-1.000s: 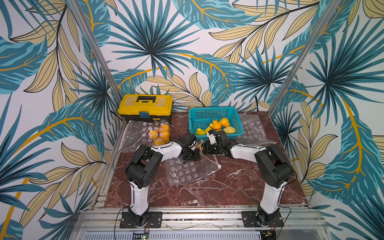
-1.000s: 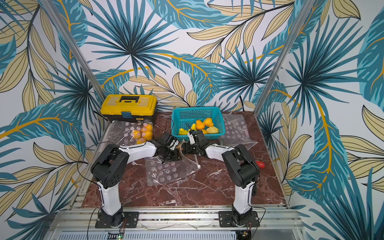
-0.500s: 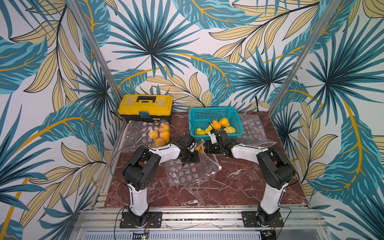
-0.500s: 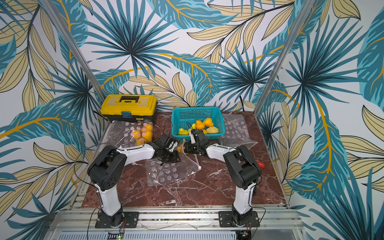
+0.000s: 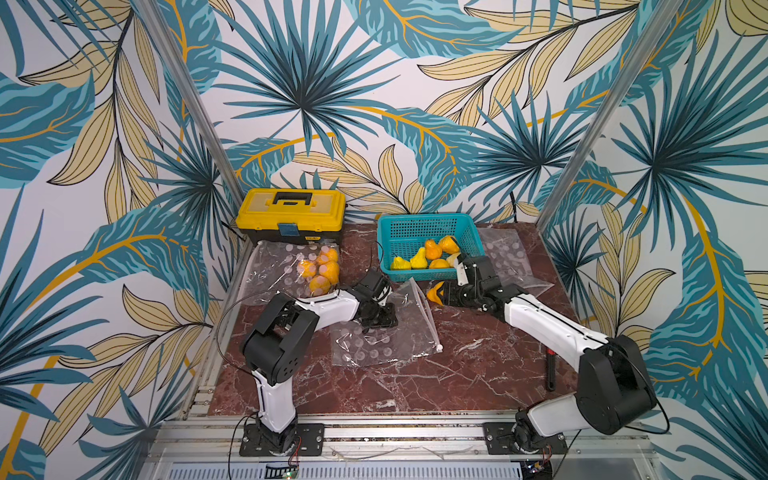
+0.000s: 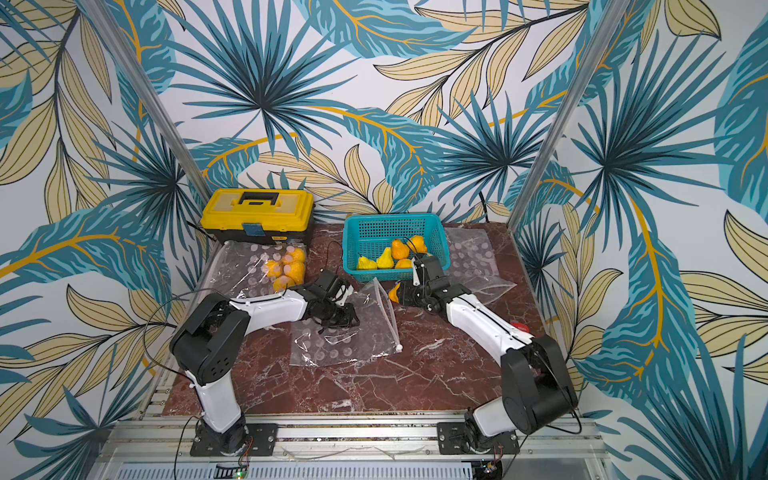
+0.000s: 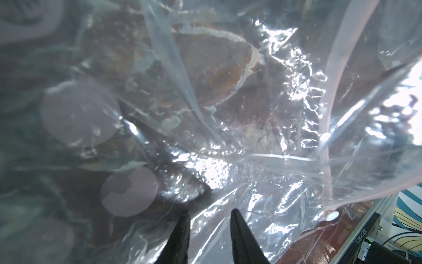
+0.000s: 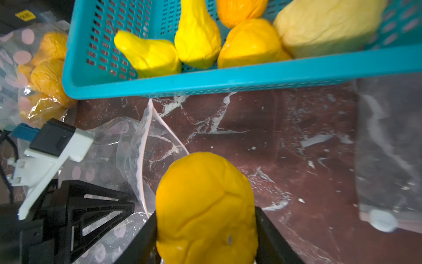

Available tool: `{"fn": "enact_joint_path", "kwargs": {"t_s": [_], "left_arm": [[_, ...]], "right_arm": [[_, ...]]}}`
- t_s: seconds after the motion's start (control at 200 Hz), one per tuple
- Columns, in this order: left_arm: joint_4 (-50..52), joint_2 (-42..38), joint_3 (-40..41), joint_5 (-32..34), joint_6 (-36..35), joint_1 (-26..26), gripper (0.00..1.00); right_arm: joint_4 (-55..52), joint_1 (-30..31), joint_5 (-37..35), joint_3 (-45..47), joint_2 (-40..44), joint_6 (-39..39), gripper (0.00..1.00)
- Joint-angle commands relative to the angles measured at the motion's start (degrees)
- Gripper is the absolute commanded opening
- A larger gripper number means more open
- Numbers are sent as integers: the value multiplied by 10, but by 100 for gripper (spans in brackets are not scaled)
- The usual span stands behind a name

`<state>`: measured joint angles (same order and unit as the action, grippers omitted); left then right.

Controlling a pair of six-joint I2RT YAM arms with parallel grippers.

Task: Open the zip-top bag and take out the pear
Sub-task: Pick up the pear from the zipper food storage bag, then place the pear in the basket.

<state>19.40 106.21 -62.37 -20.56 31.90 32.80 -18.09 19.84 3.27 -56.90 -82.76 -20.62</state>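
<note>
Two hands matter: our left jaws, part open, stand over the zip-top bag [image 5: 374,345] on the counter [image 5: 457,374]; our right jaws clamp the pear [image 8: 205,205] just outside its mouth, near the basket [image 5: 428,274]. We should hold the bag down and lift gently.

Table [image 5: 457,382]: red marble. You have the open bag [image 5: 374,349] lying under the left claw [image 5: 379,321]. Beyond that claw sits the pear bag [image 5: 320,270], then the toolbox [image 5: 291,212]. Just beyond your right claw [image 5: 441,293] is the basket [image 5: 428,275]. To its right lie empty bags [image 5: 509,253]; back toward its base, a small red-black item [image 5: 550,374].
</note>
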Motion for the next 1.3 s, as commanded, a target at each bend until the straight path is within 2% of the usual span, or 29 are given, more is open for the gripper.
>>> {"fn": "enact_joint_path", "kwargs": {"t_s": [0.0, 0.14, 0.541, 0.796, 0.946, 1.006, 1.142, 1.292], "left_arm": [[27, -13, 15, 15, -5, -1, 32], [29, -35, 12, 11, -1, -1, 33], [90, -127, 7, 54, -6, -3, 39], [129, -215, 40, 113, -7, -17, 43], [165, -266, 67, 145, -8, -42, 44], [172, -289, 84, 153, -7, -56, 46], [189, -335, 119, 182, -4, -87, 55], [190, -366, 151, 193, -10, -122, 61]], "right_arm": [[-51, -22, -32, -39, 16, 40, 48], [-64, -52, -32, -121, -29, 76, 48], [-173, -76, -26, -390, -280, 157, 48], [-158, -77, 69, -475, -391, 165, 48], [-126, -77, 107, -506, -444, 166, 49], [-123, -77, 117, -523, -462, 169, 53], [-148, -77, 121, -565, -475, 171, 71], [-165, -77, 92, -553, -422, 168, 77]]}}
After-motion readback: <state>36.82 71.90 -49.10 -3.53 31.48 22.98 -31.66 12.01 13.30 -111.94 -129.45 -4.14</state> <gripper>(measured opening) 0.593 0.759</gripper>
